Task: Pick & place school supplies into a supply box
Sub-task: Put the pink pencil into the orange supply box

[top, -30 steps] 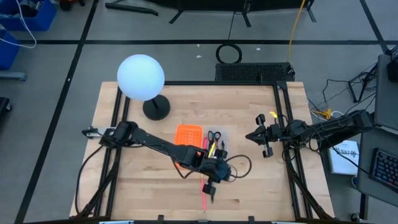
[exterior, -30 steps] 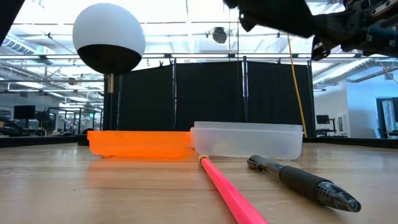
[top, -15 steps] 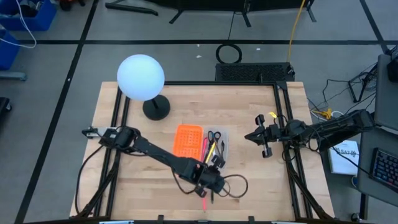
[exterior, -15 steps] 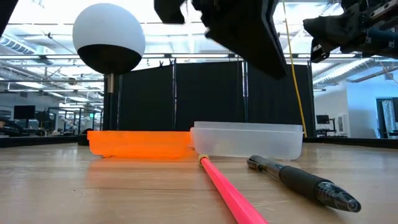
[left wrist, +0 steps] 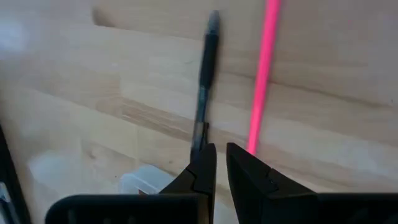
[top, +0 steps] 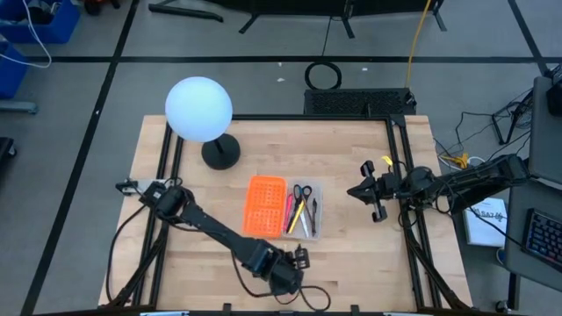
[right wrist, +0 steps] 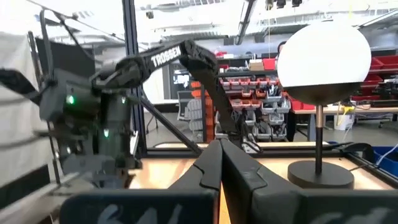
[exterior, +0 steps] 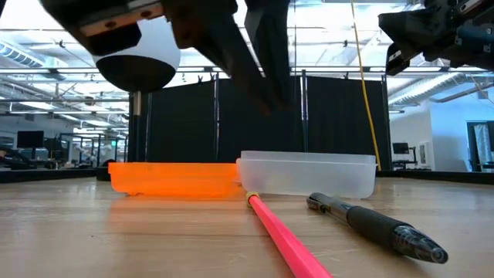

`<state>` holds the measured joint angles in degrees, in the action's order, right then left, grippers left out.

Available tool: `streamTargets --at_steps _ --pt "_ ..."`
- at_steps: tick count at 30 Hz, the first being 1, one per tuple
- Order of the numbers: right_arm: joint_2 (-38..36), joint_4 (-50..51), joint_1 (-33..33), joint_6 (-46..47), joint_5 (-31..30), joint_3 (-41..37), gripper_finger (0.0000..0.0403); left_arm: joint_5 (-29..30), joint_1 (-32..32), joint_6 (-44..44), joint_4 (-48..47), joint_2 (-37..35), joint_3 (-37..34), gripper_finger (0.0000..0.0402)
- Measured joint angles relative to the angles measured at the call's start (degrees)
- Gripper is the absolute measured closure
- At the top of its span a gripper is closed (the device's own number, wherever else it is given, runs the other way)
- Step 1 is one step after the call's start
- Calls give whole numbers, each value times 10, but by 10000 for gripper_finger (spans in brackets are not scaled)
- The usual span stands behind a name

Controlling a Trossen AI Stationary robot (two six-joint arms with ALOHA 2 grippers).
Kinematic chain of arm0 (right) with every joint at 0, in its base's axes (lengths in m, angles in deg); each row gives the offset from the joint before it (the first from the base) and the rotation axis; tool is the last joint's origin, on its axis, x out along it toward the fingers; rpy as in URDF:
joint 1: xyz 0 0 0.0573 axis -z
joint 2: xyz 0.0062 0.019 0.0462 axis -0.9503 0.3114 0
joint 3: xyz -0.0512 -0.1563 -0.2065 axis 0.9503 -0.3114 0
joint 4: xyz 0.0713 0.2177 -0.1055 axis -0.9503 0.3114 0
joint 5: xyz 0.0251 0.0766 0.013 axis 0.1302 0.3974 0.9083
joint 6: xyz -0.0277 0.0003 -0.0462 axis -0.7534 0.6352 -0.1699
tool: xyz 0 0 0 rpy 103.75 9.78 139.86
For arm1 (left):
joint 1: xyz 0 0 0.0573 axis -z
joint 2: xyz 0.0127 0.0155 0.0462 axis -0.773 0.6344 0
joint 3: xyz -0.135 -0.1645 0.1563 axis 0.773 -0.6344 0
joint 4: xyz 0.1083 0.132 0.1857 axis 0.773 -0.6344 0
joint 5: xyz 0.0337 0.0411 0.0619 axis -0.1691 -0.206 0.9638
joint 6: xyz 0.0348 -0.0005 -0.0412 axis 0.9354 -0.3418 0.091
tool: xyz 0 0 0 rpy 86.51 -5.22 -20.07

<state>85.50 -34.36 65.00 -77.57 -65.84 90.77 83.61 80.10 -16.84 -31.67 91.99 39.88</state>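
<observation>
The wooden table (top: 176,237) is carrying everything, with the white globe lamp (top: 199,109) standing near its far left corner. The left arm (top: 211,230) is stretching across the table toward the near edge, and its gripper (left wrist: 220,163) is hanging low over the wood with the fingers pressed almost together, only a thin gap between them, pinching nothing. The right arm is waiting at the table's right side, its gripper (top: 369,195) lifted off the surface and its fingers lying closed together.

The supply box (top: 283,208) is sitting open at the table's middle, orange half left, clear tray right, with scissors (top: 302,191) and several pens (top: 299,213) lying inside the tray. A pink pencil (exterior: 287,242) and a black pen (exterior: 377,225) are lying side by side on the bare wood in front of the box, just ahead of the left gripper's fingertips.
</observation>
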Motion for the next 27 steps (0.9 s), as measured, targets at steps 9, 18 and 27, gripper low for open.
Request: streamTargets --at_steps 9,18,27 --pt "0 -26 0 4 1 0 403 -15 -1 14 -1 0 0 355" --pt "0 -35 0 5 1 0 403 -12 -11 13 14 0 0 355" --pt "0 -30 0 9 1 0 403 -46 -21 32 47 0 0 355"
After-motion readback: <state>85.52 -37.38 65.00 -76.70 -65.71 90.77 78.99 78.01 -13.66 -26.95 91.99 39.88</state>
